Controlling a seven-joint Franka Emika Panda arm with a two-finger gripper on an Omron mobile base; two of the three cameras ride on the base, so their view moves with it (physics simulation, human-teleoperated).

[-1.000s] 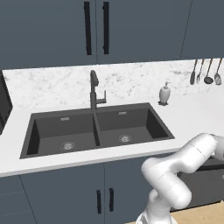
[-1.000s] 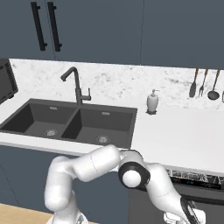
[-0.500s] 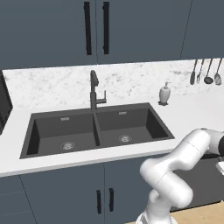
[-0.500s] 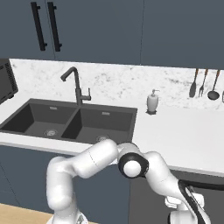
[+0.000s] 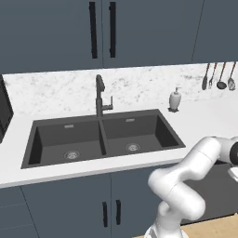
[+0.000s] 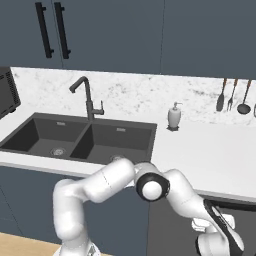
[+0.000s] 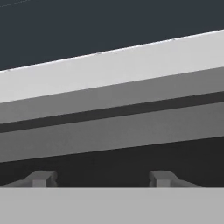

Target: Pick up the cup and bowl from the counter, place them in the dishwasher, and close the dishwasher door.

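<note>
The counter [image 6: 210, 155] is a long white speckled worktop with a black double sink [image 6: 80, 140]. Below its right end is the dishwasher, whose dark grey door [image 6: 170, 227] stands up close under the worktop's edge, leaving a thin dark slit. My hand [image 6: 220, 235] is low, right in front of that door. In the hand view my gripper [image 7: 101, 179] is open with nothing between its fingertips [image 7: 41, 178], facing the white counter edge [image 7: 113, 65] and grey bands below it. The cup and the bowl are out of view.
A black faucet [image 5: 100, 95] rises behind the sink. A white soap dispenser [image 5: 175, 99] stands on the worktop to its right, and utensils [image 5: 218, 76] hang on the wall. Blue-grey cabinets [image 5: 69, 204] with black handles sit under the sink.
The silver rack that showed under the worktop a second ago is hidden now, as the door has swung up toward the counter. My arm has lifted and moved slightly left with it.
</note>
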